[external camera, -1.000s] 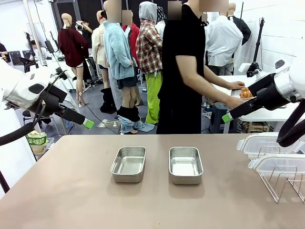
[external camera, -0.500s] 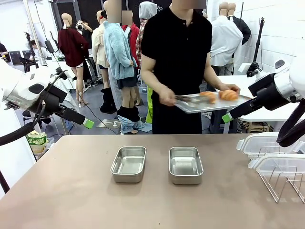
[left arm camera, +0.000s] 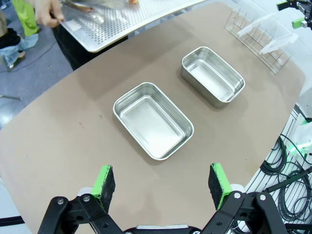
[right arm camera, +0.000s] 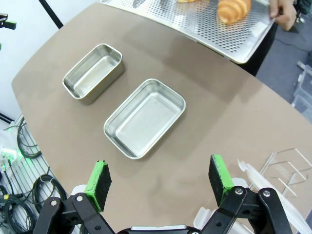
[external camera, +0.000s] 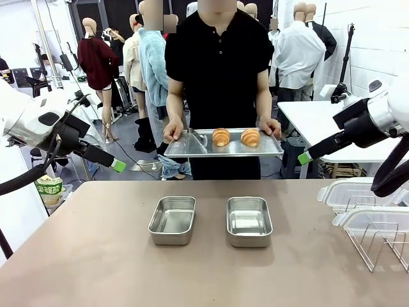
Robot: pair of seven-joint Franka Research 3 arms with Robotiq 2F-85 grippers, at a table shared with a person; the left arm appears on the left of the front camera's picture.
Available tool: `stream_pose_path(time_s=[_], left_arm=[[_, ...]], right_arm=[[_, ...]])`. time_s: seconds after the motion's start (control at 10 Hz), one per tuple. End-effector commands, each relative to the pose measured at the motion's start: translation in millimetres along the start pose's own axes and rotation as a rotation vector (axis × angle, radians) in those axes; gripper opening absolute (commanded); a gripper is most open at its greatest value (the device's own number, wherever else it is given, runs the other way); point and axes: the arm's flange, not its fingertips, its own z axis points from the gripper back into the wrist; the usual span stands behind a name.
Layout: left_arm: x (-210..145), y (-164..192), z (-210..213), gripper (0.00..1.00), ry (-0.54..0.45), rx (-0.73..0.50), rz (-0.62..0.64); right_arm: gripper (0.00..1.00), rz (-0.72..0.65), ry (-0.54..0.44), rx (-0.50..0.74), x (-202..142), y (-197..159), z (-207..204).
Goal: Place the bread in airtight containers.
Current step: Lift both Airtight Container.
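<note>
A: Hands?
B: Both released, jaws wide, nothing held. Left hand [left arm camera: 161, 179] has left tin [left arm camera: 153, 120] ahead of and below it. Same for right hand [right arm camera: 158, 178] w/ right tin [right arm camera: 145, 118]. No contact.
A: Bread?
B: 2 croissants [external camera: 221, 137] on perforated metal tray [external camera: 223, 154]. Person [external camera: 217, 70] holds it well beyond both hands, past counter [external camera: 96, 256] far edge.
A: Risks?
B: Tray flat, low lip. Crust glossy, ridged, curved, so a tilt could slide them off. Looks flaky, hard pinch prob crushes. Tins smooth shiny steel, rounded corners, look light, so a nudge may skid them. Both empty, lids off.
</note>
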Motion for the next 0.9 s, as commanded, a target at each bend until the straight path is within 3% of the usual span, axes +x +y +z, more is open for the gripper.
stream_pose_path(time_s=[0.0,0.8], left_arm=[[-1.0,1.9,-1.3,1.0,-0.001,-0.012,0.004],[-1.0,1.9,-1.3,1.0,-0.001,-0.012,0.004]], right_arm=[[1.0,-0.002,-0.002,0.02,-0.8,-0.6,-2.3],[1.0,-0.002,-0.002,0.02,-0.8,-0.6,-2.3]])
